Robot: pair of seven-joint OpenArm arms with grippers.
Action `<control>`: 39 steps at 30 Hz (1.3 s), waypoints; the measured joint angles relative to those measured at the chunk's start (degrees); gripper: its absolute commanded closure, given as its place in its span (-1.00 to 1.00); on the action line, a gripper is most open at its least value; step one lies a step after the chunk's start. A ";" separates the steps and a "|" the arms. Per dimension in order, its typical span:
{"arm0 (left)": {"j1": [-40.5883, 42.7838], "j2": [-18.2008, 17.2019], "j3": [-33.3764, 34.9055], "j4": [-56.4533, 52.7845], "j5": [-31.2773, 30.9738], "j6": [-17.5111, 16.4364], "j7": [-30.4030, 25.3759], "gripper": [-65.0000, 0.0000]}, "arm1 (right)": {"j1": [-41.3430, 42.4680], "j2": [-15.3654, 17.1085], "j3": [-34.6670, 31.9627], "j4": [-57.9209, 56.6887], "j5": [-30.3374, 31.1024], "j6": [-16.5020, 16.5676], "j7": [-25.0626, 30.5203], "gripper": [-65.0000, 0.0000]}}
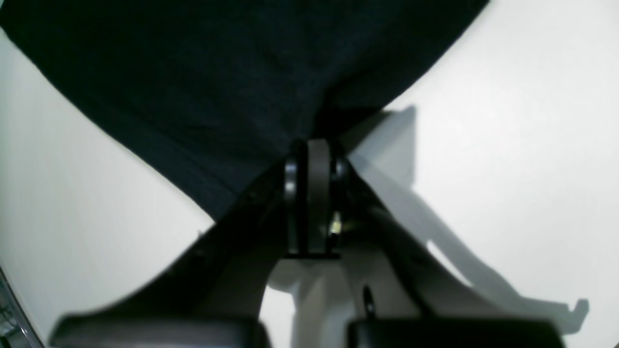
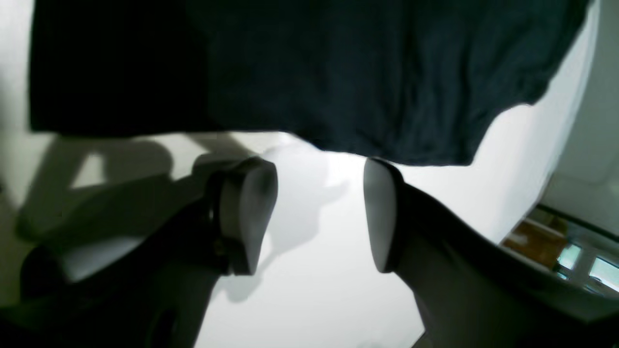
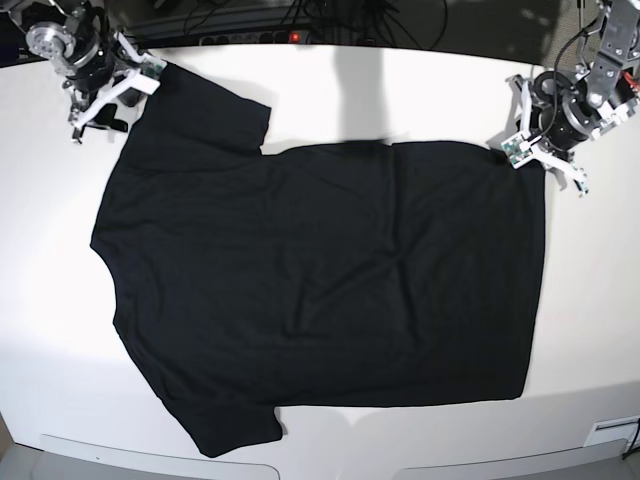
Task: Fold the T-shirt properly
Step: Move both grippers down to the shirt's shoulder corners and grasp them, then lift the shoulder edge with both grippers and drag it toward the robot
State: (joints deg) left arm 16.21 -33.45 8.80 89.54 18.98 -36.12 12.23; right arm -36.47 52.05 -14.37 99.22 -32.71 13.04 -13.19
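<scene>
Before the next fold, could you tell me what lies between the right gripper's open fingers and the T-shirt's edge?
Only bare white table with shadow. In the right wrist view the right gripper stands open just short of the T-shirt.

I am seeing the T-shirt [image 3: 320, 290] as matt black cloth, a fine knit with soft creases, plain on the side that is facing up. Its hem is showing a stitched band in the left wrist view. The table [image 3: 590, 330] is looking like a smooth white surface with a slight sheen where the light is falling. The right gripper [image 2: 320, 215] is showing fingers [image 2: 251, 212] with smooth pale grey pads, matt like rubber or plastic, on dark housings. The left gripper [image 1: 313, 159] is showing glossy black parts beside a dull grey pad, and white plastic-looking brackets behind. At the far edge, cables [image 3: 300, 15] are looking like black plastic.
</scene>
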 measured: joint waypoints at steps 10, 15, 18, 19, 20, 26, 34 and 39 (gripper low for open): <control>0.00 0.00 0.04 0.11 -0.22 0.33 0.68 1.00 | 11.52 0.00 -9.73 -5.38 -0.17 2.05 -0.63 -0.01; 0.00 0.00 0.04 0.11 -1.64 0.33 1.60 1.00 | 16.52 0.04 -15.26 -7.76 -0.44 1.55 -0.59 -0.01; 0.00 0.00 0.04 0.11 -2.32 0.33 2.01 1.00 | 19.26 0.00 -17.94 -9.11 -0.85 2.45 -0.63 -0.01; 0.00 0.00 0.04 0.11 -2.36 0.33 2.21 1.00 | 19.82 -0.07 -18.47 -9.33 -1.11 2.45 -0.63 0.03; 0.00 0.00 0.04 0.13 -3.17 0.35 3.02 1.00 | 20.09 -0.22 -18.84 -9.53 -1.27 2.43 -0.81 0.15; -0.02 0.00 0.04 0.26 -5.16 0.55 4.48 1.00 | 20.06 -0.83 -19.12 -9.88 5.18 3.10 -2.40 1.00; 0.15 -0.04 -0.07 0.79 -15.54 0.94 9.11 1.00 | 19.58 0.85 -19.15 -8.90 18.12 -0.63 -3.61 1.00; 4.20 0.02 -1.22 5.09 -18.97 1.55 11.21 1.00 | 14.97 1.90 -16.00 -6.12 18.40 -0.52 -4.00 1.00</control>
State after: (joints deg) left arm 20.40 -33.43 7.57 94.63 0.01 -34.57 23.44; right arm -21.50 53.95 -30.37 93.10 -14.31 12.51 -17.19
